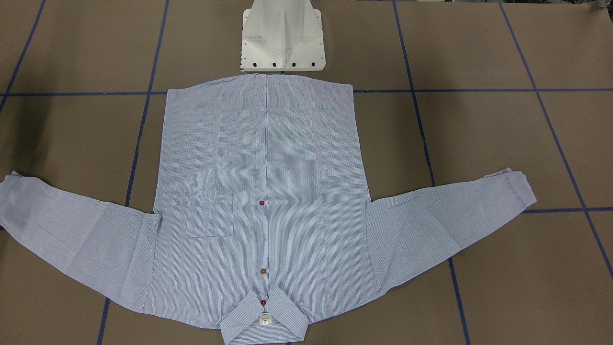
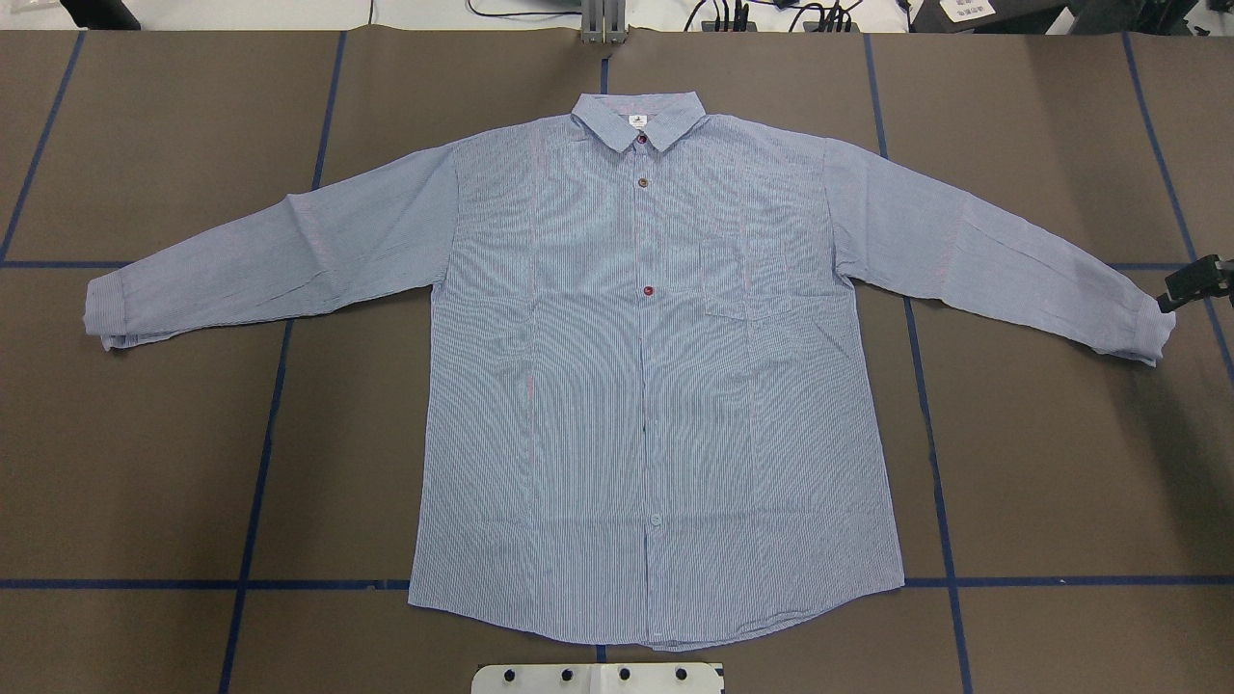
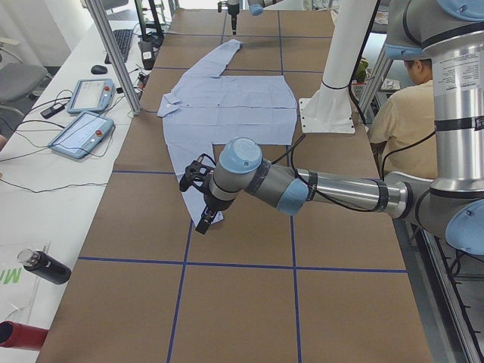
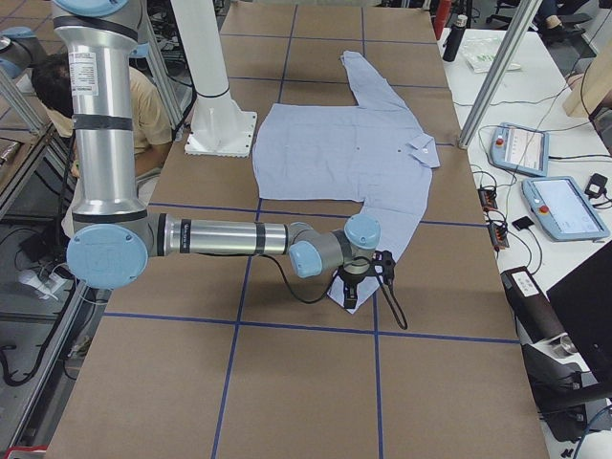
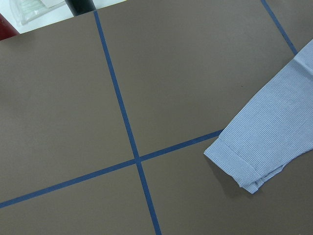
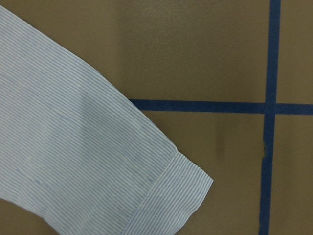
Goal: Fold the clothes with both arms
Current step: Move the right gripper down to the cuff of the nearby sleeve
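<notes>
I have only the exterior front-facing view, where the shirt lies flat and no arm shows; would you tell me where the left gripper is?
Observer: In the exterior left view the left gripper hangs high above the table, over the cuff that ends the shirt's sleeve on that side.
Operator: Thank you, and where is the right one?
Observer: The right gripper shows at the overhead view's right edge, beside the other cuff, which lies flat.
</notes>
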`<state>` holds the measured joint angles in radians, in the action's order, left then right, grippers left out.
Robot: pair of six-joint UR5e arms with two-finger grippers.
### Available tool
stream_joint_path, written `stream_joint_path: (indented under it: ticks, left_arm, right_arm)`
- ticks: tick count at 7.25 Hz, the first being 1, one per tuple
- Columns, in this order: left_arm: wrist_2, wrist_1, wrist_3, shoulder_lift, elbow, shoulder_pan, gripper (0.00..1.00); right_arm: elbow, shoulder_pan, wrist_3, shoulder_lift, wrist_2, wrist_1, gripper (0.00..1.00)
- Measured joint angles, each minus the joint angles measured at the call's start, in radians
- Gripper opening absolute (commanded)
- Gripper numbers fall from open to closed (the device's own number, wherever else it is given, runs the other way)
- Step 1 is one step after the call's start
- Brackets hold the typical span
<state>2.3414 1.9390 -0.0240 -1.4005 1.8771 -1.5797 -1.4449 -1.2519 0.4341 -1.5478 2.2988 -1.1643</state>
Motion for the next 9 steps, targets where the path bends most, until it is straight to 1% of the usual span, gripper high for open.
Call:
stream_joint_path:
  ticks: [1, 3, 5, 9]
  left_arm:
    - [0.000, 0.001, 0.000, -0.001, 0.000, 0.000, 0.99]
    - [0.000, 0.009, -0.001, -0.001, 0.000, 0.000, 0.99]
    - [0.004, 0.014, -0.002, 0.000, 0.002, 0.001, 0.99]
    - [0.006, 0.015, 0.001, 0.000, 0.002, 0.001, 0.99]
  right_arm:
    - [0.032, 0.000, 0.072, 0.015, -0.001, 0.041, 0.88]
    - [0.080, 0.000, 0.193, 0.043, 0.002, 0.098, 0.77]
    - [0.123, 0.001, 0.219, 0.065, 0.005, 0.112, 0.65]
    - [0.172, 0.011, 0.223, 0.082, 0.005, 0.112, 0.65]
